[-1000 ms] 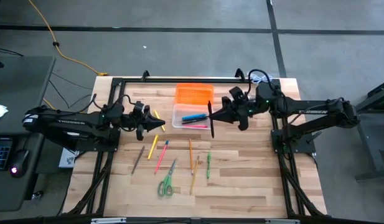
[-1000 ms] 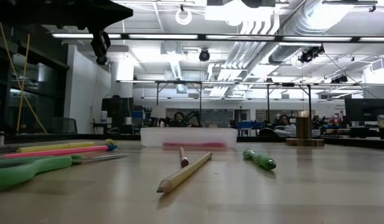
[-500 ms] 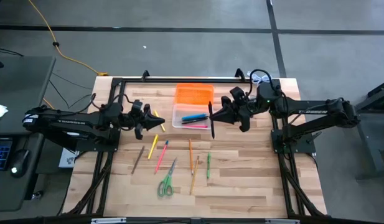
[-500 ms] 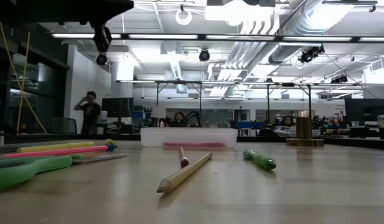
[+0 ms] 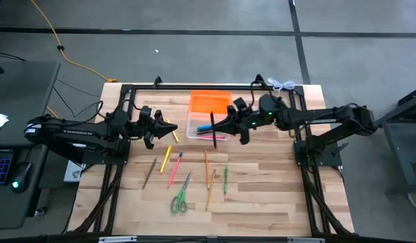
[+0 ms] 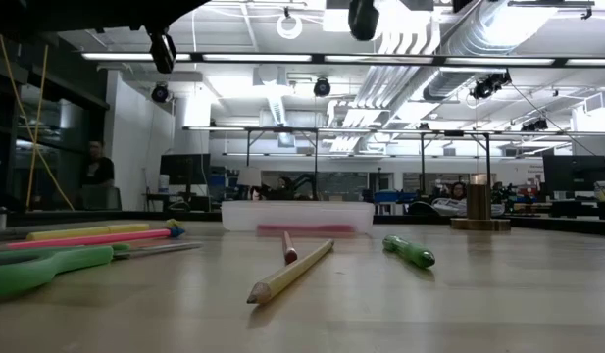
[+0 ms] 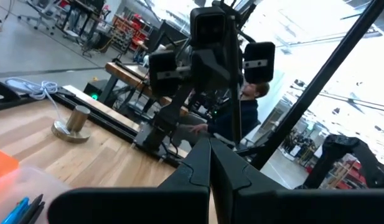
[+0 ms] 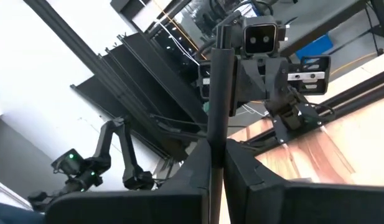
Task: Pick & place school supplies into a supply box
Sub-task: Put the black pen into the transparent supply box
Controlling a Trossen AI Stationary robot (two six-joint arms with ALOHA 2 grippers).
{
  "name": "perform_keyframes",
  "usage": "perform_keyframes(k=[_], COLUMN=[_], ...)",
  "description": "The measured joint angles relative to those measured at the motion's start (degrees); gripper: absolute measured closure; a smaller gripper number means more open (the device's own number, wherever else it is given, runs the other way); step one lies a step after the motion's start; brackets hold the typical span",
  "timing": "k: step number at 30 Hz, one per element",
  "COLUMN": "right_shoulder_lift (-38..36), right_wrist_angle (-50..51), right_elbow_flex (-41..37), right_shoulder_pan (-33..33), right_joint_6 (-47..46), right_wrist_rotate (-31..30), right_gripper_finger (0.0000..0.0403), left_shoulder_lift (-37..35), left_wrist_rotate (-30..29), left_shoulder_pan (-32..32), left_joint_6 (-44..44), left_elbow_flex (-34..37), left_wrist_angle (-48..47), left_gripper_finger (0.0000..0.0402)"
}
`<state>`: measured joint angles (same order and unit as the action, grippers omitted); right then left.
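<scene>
Moving toward 9 o'clock since the earlier frame, the right claw (image 5: 216, 125) now hangs over the supply box (image 5: 206, 126), pinched shut on a dark pen (image 5: 213, 130) held upright. The left claw (image 5: 163, 124) waits shut and empty at 9 o'clock of the box. Remaining supplies lie on the desk (image 5: 261, 196) at 6 o'clock. From table height the box contents blur.

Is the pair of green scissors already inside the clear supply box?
No, the green scissors lie on the table, apart from the supply box.
</scene>
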<state>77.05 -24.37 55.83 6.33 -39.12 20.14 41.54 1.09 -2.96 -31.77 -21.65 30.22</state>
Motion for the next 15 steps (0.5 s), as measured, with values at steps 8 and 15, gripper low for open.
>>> perform_keyframes(k=[8, 15], right_shoulder_lift=[7.6, 9.9], right_wrist_angle=[-10.6, -12.9], right_elbow_flex=[0.0, 0.0], right_shoulder_pan=[0.0, 0.0], right_joint_6=[-3.0, -2.9], right_wrist_rotate=[1.3, 0.7], right_gripper_finger=[0.04, 0.04], left_shoulder_lift=[0.0, 0.0], left_wrist_rotate=[0.0, -0.1], left_shoulder_pan=[0.0, 0.0], left_joint_6=[0.3, 1.5], left_elbow_flex=[0.0, 0.0], left_wrist_angle=[0.0, -0.1], left_gripper_finger=[0.0369, 0.0351])
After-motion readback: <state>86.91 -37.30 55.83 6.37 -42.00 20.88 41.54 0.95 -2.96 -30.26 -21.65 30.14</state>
